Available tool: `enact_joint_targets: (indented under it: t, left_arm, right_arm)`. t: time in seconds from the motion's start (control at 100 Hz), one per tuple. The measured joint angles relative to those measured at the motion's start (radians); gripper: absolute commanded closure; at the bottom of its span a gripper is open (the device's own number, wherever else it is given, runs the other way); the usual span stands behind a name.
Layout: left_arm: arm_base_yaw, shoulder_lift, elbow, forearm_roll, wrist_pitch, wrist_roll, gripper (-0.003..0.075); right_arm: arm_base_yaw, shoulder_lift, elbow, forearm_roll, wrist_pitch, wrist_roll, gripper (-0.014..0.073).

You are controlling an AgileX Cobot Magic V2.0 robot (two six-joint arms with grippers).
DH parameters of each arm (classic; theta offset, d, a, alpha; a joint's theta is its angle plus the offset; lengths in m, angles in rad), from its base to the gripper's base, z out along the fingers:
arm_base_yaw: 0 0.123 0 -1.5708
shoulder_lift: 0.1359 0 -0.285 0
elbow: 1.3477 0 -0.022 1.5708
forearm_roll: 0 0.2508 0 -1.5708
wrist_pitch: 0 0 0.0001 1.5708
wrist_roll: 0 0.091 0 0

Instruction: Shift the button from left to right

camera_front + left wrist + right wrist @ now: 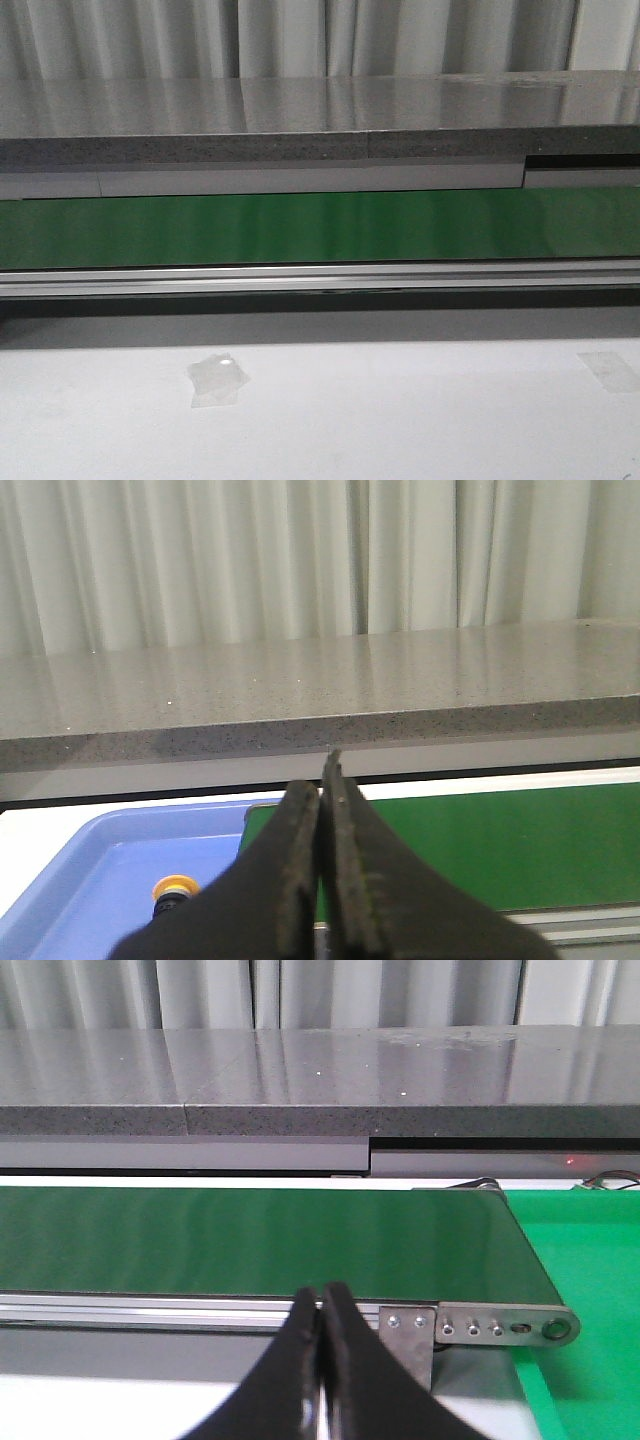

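Button [172, 889], its round yellow-orange cap on a dark body, sits in the pale blue plastic tray [90, 870] at the far left, partly hidden behind the left claw [322, 780], whose black fingers are clenched on nothing. Rightward stretches the long green conveyor belt [320, 228] beyond the white tabletop [400, 420]. At its right end the right claw [322, 1305] is likewise clenched, empty.

White table [400, 420] carries two clear tape patches [217, 380].
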Motion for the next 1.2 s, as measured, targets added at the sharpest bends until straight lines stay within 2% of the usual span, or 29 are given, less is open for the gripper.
enact_joint_targets:
  t: [0.48, 0.68, 1.0, 1.2]
  left_arm:
    - [0.0, 0.0, 0.0, -0.026, 0.0, 0.0, 0.074]
    - [0.0, 0.002, -0.028, -0.146, 0.145, 0.0, 0.074]
    - [0.0, 0.221, -0.334, -0.175, 0.294, 0.0, 0.074]
    - [0.0, 0.446, -0.612, -0.126, 0.528, 0.0, 0.074]
  right_arm:
    - [0.0, 0.0, 0.0, 0.0, 0.0, 0.0, 0.0662]
    - [0.0, 0.0, 0.0, 0.0, 0.0, 0.0, 0.0662]
    - [0.0, 0.0, 0.0, 0.0, 0.0, 0.0, 0.0662]
    - [0.0, 0.0, 0.0, 0.0, 0.0, 0.0, 0.0662]
